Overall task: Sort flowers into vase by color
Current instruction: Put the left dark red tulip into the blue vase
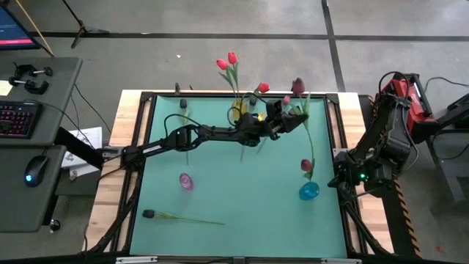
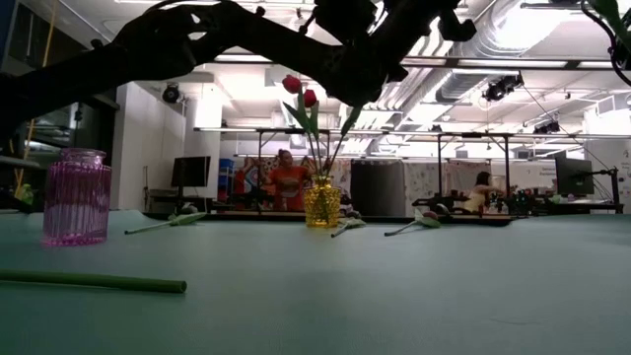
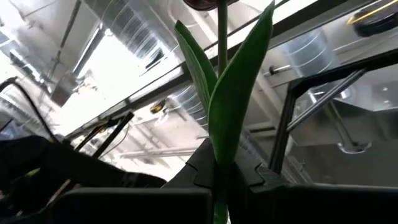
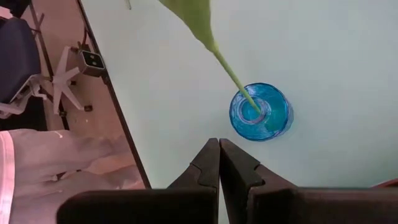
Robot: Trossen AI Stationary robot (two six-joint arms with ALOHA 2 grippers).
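My left gripper [image 1: 284, 117] reaches over the table's far middle, slanting upward, shut on a tulip whose dark crimson head [image 1: 297, 86] stands beyond it. The yellow vase [image 1: 238, 114] beside it holds red tulips [image 1: 232, 57]. A blue vase [image 1: 308, 191] at the right holds a crimson tulip [image 1: 305, 166] by its stem [image 4: 231, 74]. The pink vase [image 1: 186, 181] stands at the left. A dark-headed tulip [image 1: 149, 214] lies flat near the front left, and another [image 1: 183, 104] lies at the far left. My right gripper [image 4: 219, 155] is shut with nothing in it, above the table's right edge near the blue vase. My left gripper pinches the tulip's green stem at the base of its leaves [image 3: 221, 165] between its two fingers [image 3: 202, 171]. The fingers slant upward. The flower is lifted clear of the table, with its leaves and head [image 3: 205, 3] rising beyond the fingers.
Several more flowers [image 2: 168, 222] lie along the table's far edge beside the yellow vase [image 2: 321, 202]. The middle of the green mat [image 1: 242, 191] is bare. A desk with a keyboard [image 1: 18, 117] and mouse stands left of the table. People show in the room beyond.
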